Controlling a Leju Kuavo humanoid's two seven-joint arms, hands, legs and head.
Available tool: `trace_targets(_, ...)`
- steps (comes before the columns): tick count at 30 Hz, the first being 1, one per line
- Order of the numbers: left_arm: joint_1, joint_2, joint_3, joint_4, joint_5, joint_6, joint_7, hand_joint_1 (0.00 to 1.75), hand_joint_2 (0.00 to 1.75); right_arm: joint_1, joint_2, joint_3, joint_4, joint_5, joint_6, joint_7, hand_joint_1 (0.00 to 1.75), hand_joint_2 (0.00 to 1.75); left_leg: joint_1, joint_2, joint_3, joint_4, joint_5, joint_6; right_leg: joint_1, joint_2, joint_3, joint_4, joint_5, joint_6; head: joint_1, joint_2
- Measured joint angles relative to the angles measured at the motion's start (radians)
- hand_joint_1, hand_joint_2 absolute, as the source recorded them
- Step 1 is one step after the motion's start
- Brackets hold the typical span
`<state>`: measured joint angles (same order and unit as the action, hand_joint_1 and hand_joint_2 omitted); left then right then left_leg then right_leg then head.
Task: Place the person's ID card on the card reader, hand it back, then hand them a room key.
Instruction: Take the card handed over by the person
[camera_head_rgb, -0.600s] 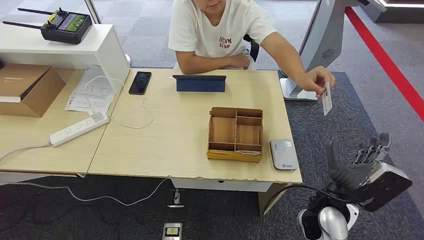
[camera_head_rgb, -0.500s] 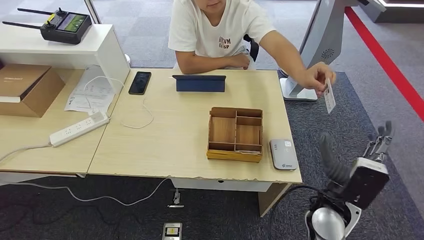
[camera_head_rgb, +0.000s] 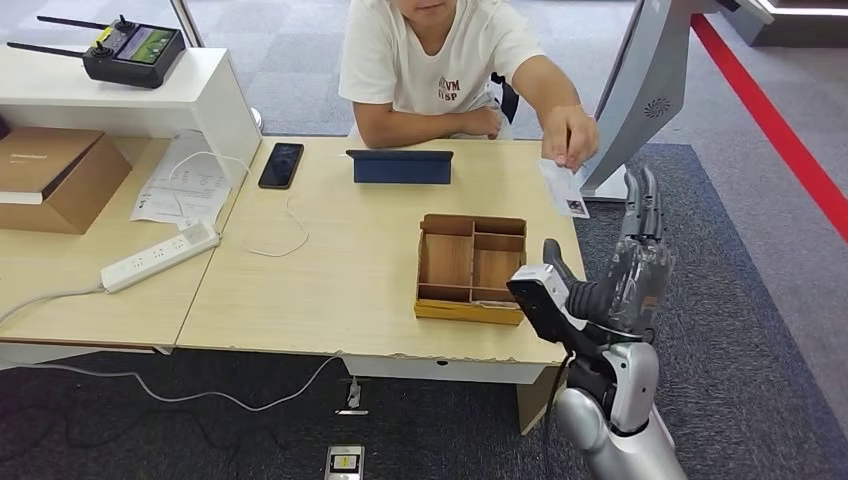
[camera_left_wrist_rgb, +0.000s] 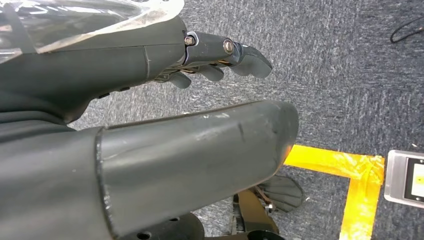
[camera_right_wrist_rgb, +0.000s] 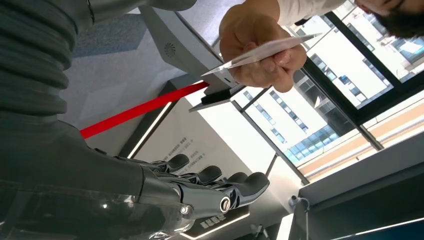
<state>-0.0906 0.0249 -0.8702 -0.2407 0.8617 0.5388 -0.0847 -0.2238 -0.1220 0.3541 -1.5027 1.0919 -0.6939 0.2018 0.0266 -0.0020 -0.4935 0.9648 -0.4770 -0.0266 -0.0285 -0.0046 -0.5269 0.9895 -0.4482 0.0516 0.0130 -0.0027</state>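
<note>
A person in a white T-shirt sits behind the table and holds the white ID card (camera_head_rgb: 565, 190) out over the table's far right corner, pinched in one hand (camera_head_rgb: 570, 135). My right hand (camera_head_rgb: 637, 250) is raised just right of the card, fingers pointing up and spread, holding nothing. From the right wrist view the card (camera_right_wrist_rgb: 262, 50) is seen edge-on in the person's fingers, apart from my right hand (camera_right_wrist_rgb: 200, 187). My right forearm covers the spot at the table's near right where the grey card reader lay. My left hand (camera_left_wrist_rgb: 200, 55) hangs over the carpet, empty.
A wooden compartment tray (camera_head_rgb: 472, 270) stands near the table's right front. Further back lie a blue tablet case (camera_head_rgb: 399, 165) and a black phone (camera_head_rgb: 281, 164). A power strip (camera_head_rgb: 158, 257) and cardboard box (camera_head_rgb: 45, 175) sit left. A white kiosk (camera_head_rgb: 650, 80) stands behind my right hand.
My right arm has risen and swung in toward the table's right edge, its hand now upright beside the card. The person has drawn the card inward, over the table corner.
</note>
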Motion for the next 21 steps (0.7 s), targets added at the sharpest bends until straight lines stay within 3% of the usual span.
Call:
trace_targets(7, -0.001, 0.002, -0.030, 0.000, 0.003, 0.000, 0.001, 0.00, 0.00, -0.077, -0.052, 0.110, 0.109, 0.002, 0.000, 0.040, 0.00, 1.75, 0.000, 0.000, 0.000, 0.000, 0.000, 0.000, 0.000, 0.000, 0.000, 0.000, 0.000, 0.000, 0.000, 0.000)
trace_targets(18, -0.001, 0.002, -0.059, 0.000, 0.011, 0.002, 0.001, 0.00, 0.00, -0.106, -0.072, 0.160, 0.183, -0.022, -0.001, 0.000, 0.03, 1.75, 0.000, 0.000, 0.000, 0.000, 0.000, 0.000, 0.000, 0.000, -0.001, 0.000, 0.000, 0.000, 0.000, 0.000)
trace_targets(19, -0.001, 0.003, -0.060, 0.000, 0.012, 0.003, 0.001, 0.00, 0.00, -0.107, -0.072, 0.161, 0.188, -0.023, -0.001, -0.002, 0.34, 1.75, 0.000, 0.000, 0.000, 0.000, 0.000, 0.000, 0.000, 0.000, -0.001, 0.000, 0.000, 0.000, 0.000, 0.000)
trace_targets(21, -0.001, 0.003, -0.062, 0.000, 0.015, 0.002, 0.001, 0.00, 0.00, -0.109, -0.072, 0.163, 0.196, -0.027, -0.002, -0.008, 1.20, 1.75, 0.000, 0.000, 0.000, 0.000, 0.000, 0.000, 0.000, 0.000, -0.001, 0.000, 0.000, 0.000, 0.000, 0.000)
